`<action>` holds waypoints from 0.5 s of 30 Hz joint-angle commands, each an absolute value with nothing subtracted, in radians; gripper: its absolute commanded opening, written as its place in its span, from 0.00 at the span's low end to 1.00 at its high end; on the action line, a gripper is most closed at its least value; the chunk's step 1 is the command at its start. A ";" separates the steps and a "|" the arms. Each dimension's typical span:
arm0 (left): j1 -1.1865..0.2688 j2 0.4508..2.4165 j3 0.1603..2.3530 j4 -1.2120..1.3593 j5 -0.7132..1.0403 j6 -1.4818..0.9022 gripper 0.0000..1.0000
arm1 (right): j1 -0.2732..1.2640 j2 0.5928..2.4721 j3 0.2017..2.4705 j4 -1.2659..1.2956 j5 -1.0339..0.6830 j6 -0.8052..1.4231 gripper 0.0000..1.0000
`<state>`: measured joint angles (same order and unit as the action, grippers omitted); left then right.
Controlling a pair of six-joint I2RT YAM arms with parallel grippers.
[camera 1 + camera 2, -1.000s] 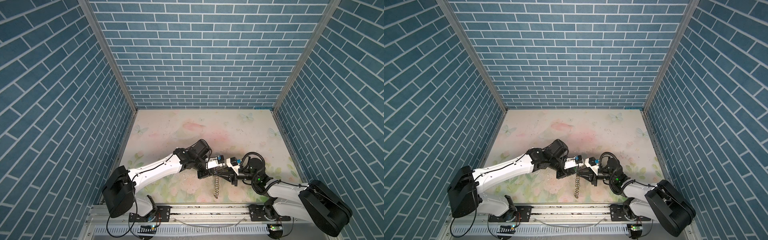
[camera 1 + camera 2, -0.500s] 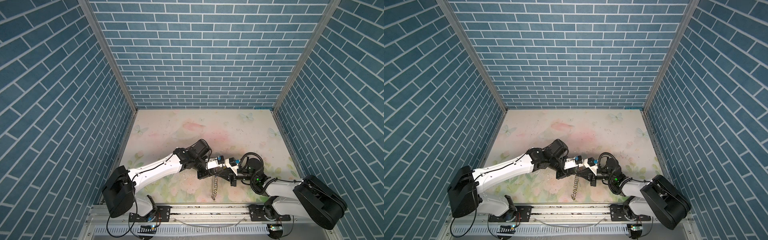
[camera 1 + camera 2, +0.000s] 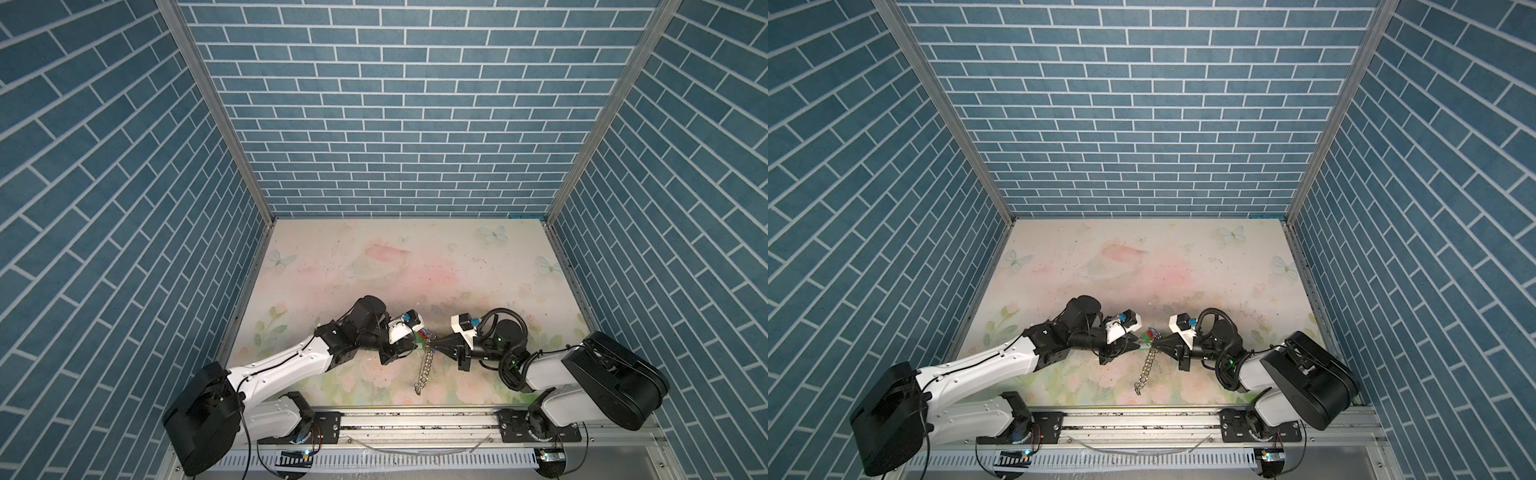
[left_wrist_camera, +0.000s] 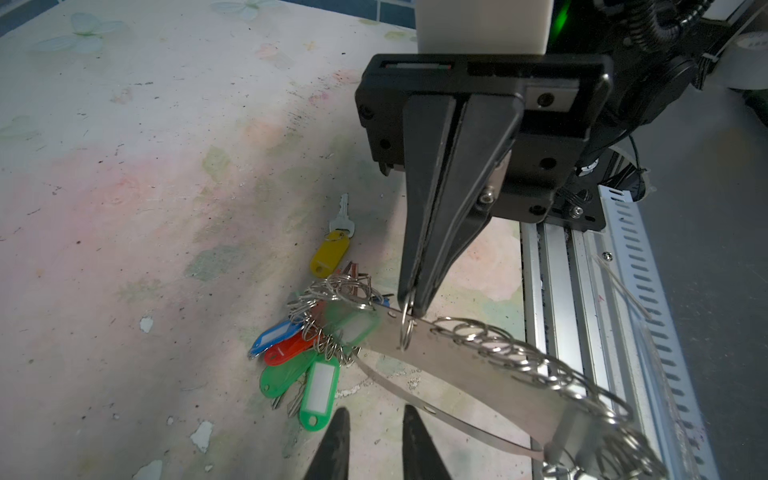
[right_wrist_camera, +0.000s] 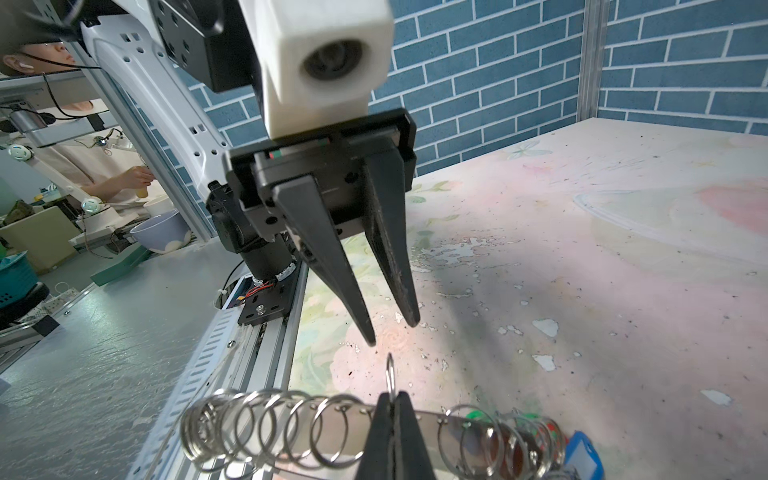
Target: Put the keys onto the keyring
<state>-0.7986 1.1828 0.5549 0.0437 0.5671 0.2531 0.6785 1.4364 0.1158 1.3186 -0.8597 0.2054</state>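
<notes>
In both top views the bunch of coloured tags, toward the tabletop's front edge and midway between its sides, is too small to sort, and the keys cannot be picked out there. In the left wrist view the left gripper shows only its tips at the picture's edge; the keyring blurs and runs out of frame, but the tags at its end are clear. In the right wrist view the right gripper and the keyring are cut by the edge, the tags beyond blurred.
</notes>
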 commanded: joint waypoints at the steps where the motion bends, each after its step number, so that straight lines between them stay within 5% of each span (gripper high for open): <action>1: -0.790 1.178 0.520 0.227 0.616 0.204 0.23 | 0.688 1.433 0.115 1.396 -0.858 0.218 0.00; 15: -0.782 1.238 0.481 0.382 0.738 0.160 0.15 | 0.700 1.443 0.128 1.397 -0.854 0.207 0.00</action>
<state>-0.7876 1.2270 0.4782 0.3523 0.6907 0.1673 0.6937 1.4410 0.1162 1.3323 -0.8524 0.2054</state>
